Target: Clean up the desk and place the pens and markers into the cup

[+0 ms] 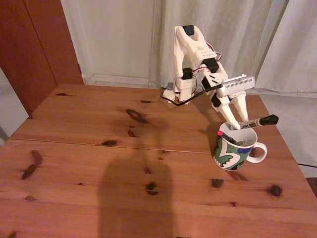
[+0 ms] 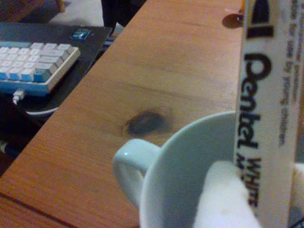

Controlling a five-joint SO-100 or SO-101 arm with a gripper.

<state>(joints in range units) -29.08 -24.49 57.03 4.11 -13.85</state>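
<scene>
Marker (image 1: 256, 121) was in my claw (image 1: 236, 122), fingers clamped on its white barrel, black cap pointing toward the desk's right edge in the fixed view. It lay nearly level, tilted a little, right above the cup's (image 1: 233, 154) rim. The cup stood near the right edge of the desk (image 1: 99, 148), handle turned to that edge, its green, white and dark blue pattern facing the camera. A black pen (image 1: 226, 137) with a red end already leaned inside it, red tip poking over the left side of the rim. Something teal sat low in the cup too, too small for me to name.

From my wrist view, the marker (image 2: 266, 109) ran down the right side of the picture, printed text reading along its barrel, and one white finger (image 2: 228, 199) pressed against it at the bottom. Below it was the cup's white inside (image 2: 190, 166), with the handle (image 2: 128, 164) sticking out to the left. Beyond the desk edge (image 2: 156, 85) a keyboard (image 2: 33, 64) sat on a dark surface lower down.

My arm's base (image 1: 185, 89) stood at the far edge of the desk, before pale curtains (image 1: 233, 34).
</scene>
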